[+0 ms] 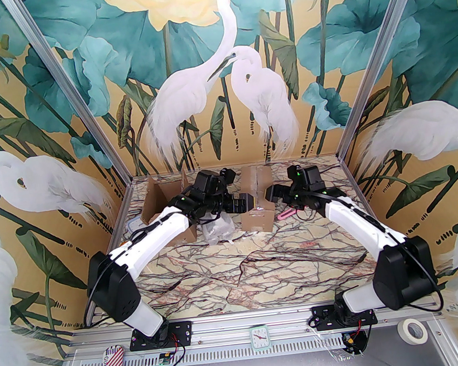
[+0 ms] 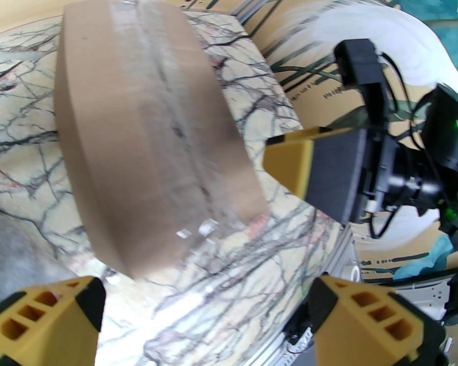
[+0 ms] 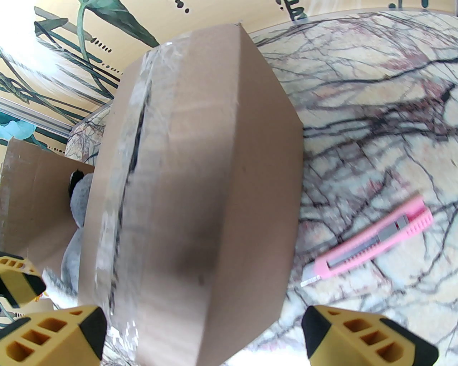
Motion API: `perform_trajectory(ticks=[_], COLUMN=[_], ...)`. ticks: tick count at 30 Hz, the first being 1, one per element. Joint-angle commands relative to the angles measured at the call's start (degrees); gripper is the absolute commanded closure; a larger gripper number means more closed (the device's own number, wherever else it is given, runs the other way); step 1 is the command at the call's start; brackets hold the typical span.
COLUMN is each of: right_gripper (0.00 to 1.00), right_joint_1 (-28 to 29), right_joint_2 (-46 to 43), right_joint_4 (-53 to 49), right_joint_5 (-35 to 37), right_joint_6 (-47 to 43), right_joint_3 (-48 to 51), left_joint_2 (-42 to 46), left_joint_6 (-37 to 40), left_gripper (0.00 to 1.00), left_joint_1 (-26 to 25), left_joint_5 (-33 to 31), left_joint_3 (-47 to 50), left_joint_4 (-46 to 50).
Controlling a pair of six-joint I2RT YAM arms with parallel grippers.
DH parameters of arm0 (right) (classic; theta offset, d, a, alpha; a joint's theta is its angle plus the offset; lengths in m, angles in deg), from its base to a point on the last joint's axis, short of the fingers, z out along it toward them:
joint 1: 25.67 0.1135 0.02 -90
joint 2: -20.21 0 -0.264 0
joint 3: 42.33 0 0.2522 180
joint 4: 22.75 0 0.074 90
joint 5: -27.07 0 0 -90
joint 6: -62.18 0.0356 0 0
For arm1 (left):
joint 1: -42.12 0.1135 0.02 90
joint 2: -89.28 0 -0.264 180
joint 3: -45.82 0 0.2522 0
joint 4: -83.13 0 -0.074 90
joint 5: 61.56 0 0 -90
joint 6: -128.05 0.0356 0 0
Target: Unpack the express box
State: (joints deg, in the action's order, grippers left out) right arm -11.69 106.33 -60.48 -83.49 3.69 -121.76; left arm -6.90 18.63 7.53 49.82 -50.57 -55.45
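Both spread wide and empty, our left gripper (image 2: 207, 297) and right gripper (image 3: 204, 321) flank the taped brown cardboard box (image 1: 257, 209), seam running away from us, pink plastic utility knife (image 3: 372, 243) just right of it.

Bare tabletop (image 1: 262, 268) before taped box (image 1: 257, 219)

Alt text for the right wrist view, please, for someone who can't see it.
A taped cardboard box lies on the marble table ahead of the open right gripper. A pink utility knife lies beside it on the picture's right; an opened box stands at the left edge.
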Motion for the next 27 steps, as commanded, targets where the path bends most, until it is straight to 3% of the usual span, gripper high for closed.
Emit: perform_trajectory(ticks=[1,7,15,21,27], right_gripper=[0.02,0.02,0.05,0.05,0.04], right_joint_1=[0.10,0.09,0.10,0.17,-1.42], right_joint_2=[3.93,7.39,3.27,-1.41,-4.83], right_joint_4=[1.12,3.58,2.62,-1.18,-4.97], right_joint_5=[-2.83,-8.86,-13.67,-13.74,-6.87], right_joint_6=[-1.00,0.24,2.01,2.56,0.66], right_joint_3=[-3.17,-5.12,-1.74,2.33,2.28], left_joint_2=[-4.13,-6.05,-4.20,-2.81,3.91], left_joint_6=[1.82,-0.09,-2.48,-3.30,-2.51], left_gripper=[0.01,0.01,0.01,0.01,0.01], left_joint_1=[0.01,-1.37,-5.43,-7.35,-7.56], left_joint_5=[2.98,9.51,14.21,14.34,9.01], left_joint_3=[-1.41,-1.84,1.60,2.29,6.81], left_joint_4=[0.91,-1.21,-5.61,-4.26,-3.21])
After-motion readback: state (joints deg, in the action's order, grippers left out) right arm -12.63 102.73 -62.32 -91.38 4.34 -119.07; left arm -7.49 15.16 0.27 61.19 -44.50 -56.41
